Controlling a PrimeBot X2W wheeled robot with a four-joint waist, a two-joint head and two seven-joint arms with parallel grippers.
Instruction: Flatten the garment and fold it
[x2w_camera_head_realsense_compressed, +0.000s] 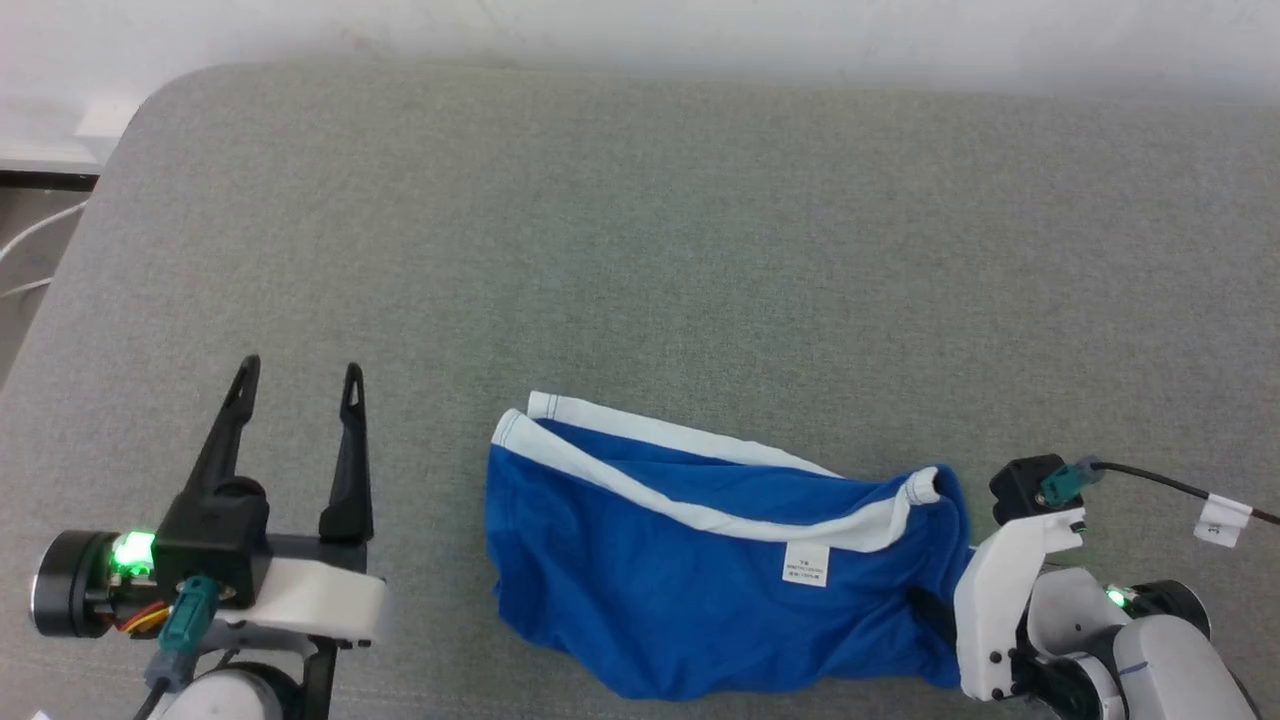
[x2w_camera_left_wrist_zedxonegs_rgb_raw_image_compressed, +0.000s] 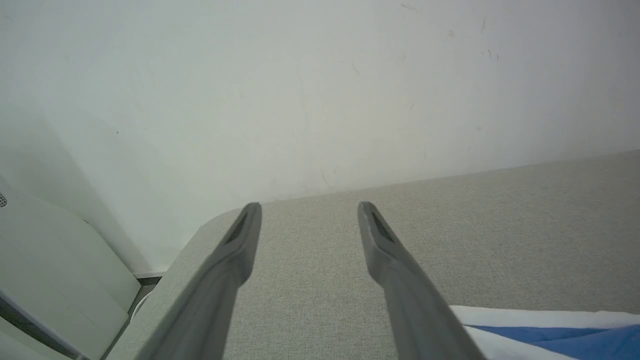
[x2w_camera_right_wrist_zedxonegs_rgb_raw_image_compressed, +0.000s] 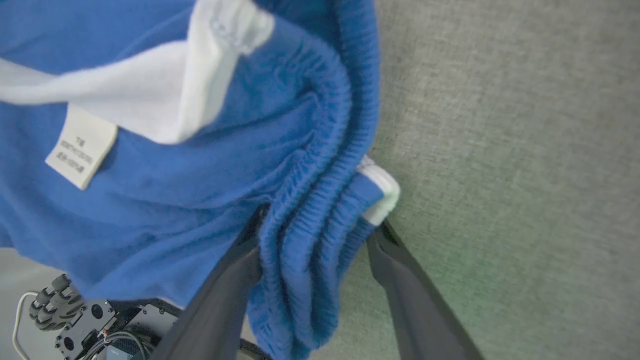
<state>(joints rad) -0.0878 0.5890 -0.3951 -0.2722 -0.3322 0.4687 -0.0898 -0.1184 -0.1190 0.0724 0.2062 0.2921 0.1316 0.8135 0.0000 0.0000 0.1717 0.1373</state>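
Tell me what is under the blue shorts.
The grey cloth-covered table lies under the shorts. The right tool straddles their elastic waist edge, with one fingertip hidden by fabric. Whatever else lies beneath is covered.

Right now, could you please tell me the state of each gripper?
Left gripper: open, holding nothing.
Right gripper: open, fingers straddling the waistband of the garment, not yet clamped.

The soft royal-blue cloth shorts (x2w_camera_head_realsense_compressed: 650, 600) look matt, with a ribbed elastic waist (x2w_camera_right_wrist_zedxonegs_rgb_raw_image_compressed: 320, 215), smooth white band trim (x2w_camera_right_wrist_zedxonegs_rgb_raw_image_compressed: 125, 95) and a flat matt white label (x2w_camera_head_realsense_compressed: 806, 565). Under the shorts, the grey table cover (x2w_camera_head_realsense_compressed: 640, 250) is coarse woven fabric. Left of the shorts, the left gripper (x2w_camera_head_realsense_compressed: 301, 368) has matt dark plastic-looking fingers (x2w_camera_head_realsense_compressed: 347, 460).
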